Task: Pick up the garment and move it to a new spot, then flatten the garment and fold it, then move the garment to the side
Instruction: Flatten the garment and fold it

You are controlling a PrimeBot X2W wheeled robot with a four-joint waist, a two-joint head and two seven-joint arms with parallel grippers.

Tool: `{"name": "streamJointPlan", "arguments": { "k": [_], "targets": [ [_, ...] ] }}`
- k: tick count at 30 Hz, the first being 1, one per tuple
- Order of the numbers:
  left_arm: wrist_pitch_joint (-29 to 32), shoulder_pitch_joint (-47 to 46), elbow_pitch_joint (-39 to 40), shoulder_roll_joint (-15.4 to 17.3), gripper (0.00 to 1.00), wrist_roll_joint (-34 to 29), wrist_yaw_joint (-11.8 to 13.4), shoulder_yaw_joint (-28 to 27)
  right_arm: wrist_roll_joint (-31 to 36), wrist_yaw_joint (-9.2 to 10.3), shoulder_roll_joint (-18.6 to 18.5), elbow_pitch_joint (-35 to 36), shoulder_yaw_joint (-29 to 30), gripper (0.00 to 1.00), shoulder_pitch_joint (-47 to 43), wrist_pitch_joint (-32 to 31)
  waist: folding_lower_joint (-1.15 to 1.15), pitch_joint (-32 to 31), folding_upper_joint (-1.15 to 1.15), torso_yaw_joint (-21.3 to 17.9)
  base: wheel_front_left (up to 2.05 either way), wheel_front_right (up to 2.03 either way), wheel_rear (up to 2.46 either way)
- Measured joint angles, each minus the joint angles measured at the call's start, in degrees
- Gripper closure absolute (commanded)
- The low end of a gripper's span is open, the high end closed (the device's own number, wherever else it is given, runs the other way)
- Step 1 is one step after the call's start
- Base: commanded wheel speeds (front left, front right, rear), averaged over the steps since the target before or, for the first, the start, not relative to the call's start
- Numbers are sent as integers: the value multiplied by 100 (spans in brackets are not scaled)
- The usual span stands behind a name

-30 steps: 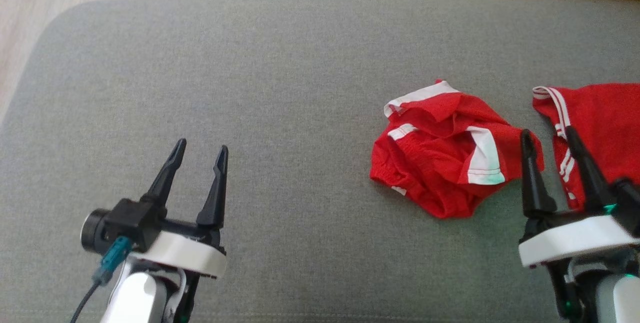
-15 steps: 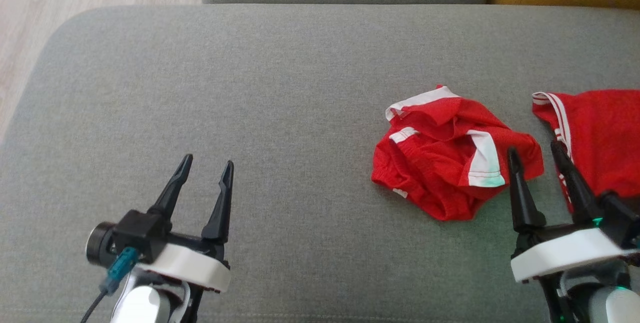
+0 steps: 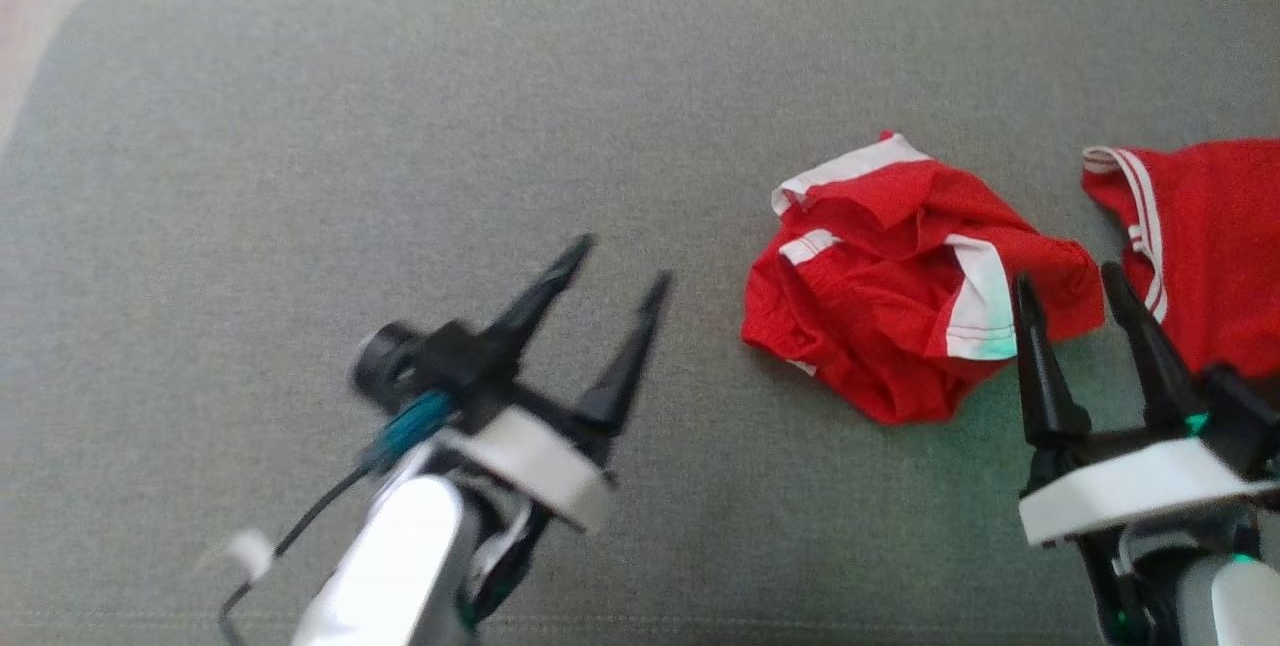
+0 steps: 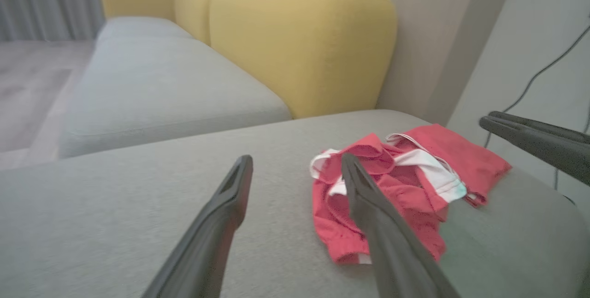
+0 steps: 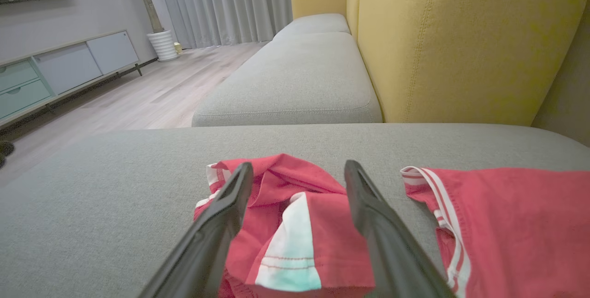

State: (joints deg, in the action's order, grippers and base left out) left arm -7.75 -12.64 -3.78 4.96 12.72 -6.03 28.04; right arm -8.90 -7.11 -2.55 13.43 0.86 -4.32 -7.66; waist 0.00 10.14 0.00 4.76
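Note:
A crumpled red garment (image 3: 890,296) with white bands lies on the grey cushion (image 3: 400,126), right of centre. In the left wrist view this garment (image 4: 405,182) sits just right of my open left gripper (image 4: 296,158), whose right finger overlaps its near edge. From the head, the left gripper (image 3: 623,259) is blurred and a short way left of the cloth, holding nothing. My right gripper (image 3: 1065,276) is open at the garment's near right corner. In the right wrist view, the right gripper (image 5: 298,165) has its fingers either side of the garment (image 5: 295,215), empty.
A second red garment (image 3: 1210,246) with white stripes lies flat at the far right, and the right wrist view shows it too (image 5: 507,205). A yellow backrest (image 5: 461,44) rises behind the cushion. Another grey seat (image 5: 299,81) lies beyond. Wood floor (image 5: 152,95) borders the cushion's left edge.
My left gripper has swung right and forward towards the crumpled garment, still open. The head camera has tilted down slightly. The right gripper and both garments have barely moved.

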Motion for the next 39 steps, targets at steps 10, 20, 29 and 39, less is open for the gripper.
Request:
{"name": "streamJointPlan", "arguments": {
  "k": [10,20,29,39],
  "targets": [
    [474,-1483,-1272,-179,0,1054,-110,1292,40,0,-1,-14,-144,0,452,15,0,582,0,-387,0,0,0],
    [1113,-2057,-2415,-212,0,1822,-111,2362,-79,0,-2,-197,-175,0,539,211,0,947,0,-726,0,0,0],
    [686,-2318,-2655,-154,100,1759,-21,2440,-172,0,-2,-278,-148,0,655,268,0,909,0,-684,0,0,0],
    [312,-1705,-1206,972,100,1882,583,1742,-315,0,-2,-360,14,0,583,266,0,628,0,-437,0,0,0]
  ]
}}
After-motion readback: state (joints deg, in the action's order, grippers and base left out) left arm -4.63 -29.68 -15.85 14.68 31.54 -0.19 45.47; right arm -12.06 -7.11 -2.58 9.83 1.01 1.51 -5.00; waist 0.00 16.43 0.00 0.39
